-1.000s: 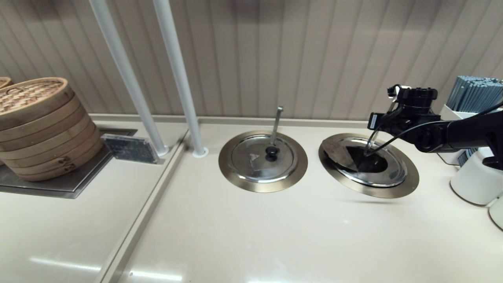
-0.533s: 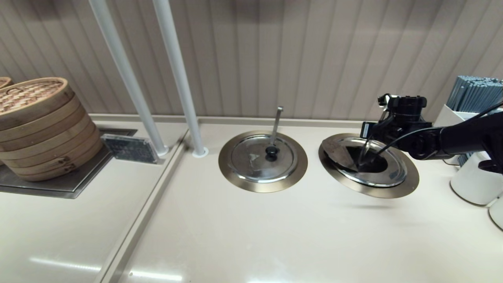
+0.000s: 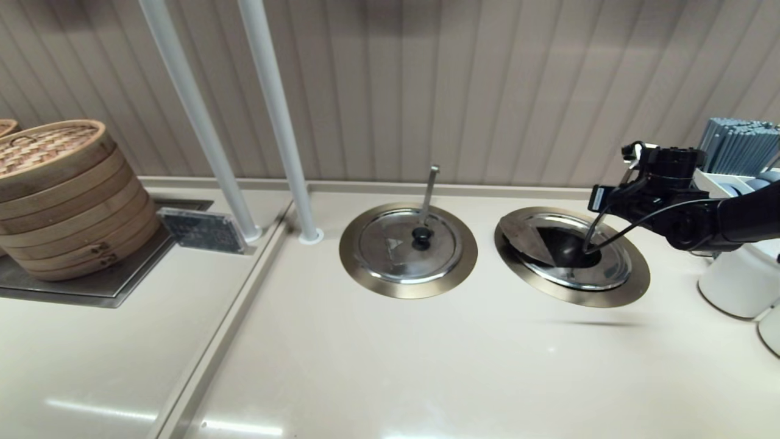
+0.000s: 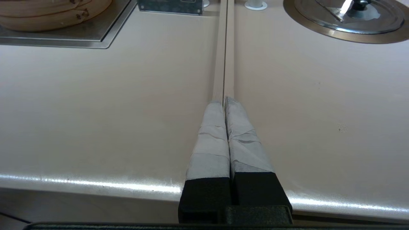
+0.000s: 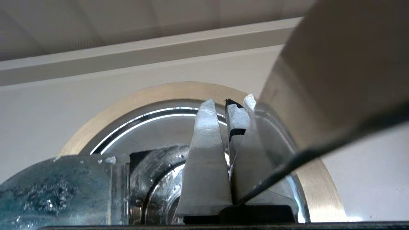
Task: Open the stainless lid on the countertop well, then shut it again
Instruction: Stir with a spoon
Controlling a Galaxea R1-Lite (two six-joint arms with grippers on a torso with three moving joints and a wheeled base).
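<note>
beige countertop (image 3: 390, 366) under me. my right gripper (image 5: 227, 110) pinches the ladle's handle, the stainless lid (image 5: 322, 83) raised on edge over the countertop well (image 3: 634, 286). left gripper (image 4: 224, 99) closed, empty.

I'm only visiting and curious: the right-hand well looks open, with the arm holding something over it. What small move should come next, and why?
Probably lower the ladle into the countertop well and let go of it. The right gripper is shut on the ladle's handle, the lid is tilted clear, and the well's dark inside shows, so opening looks done. The left gripper is parked, shut.
</note>
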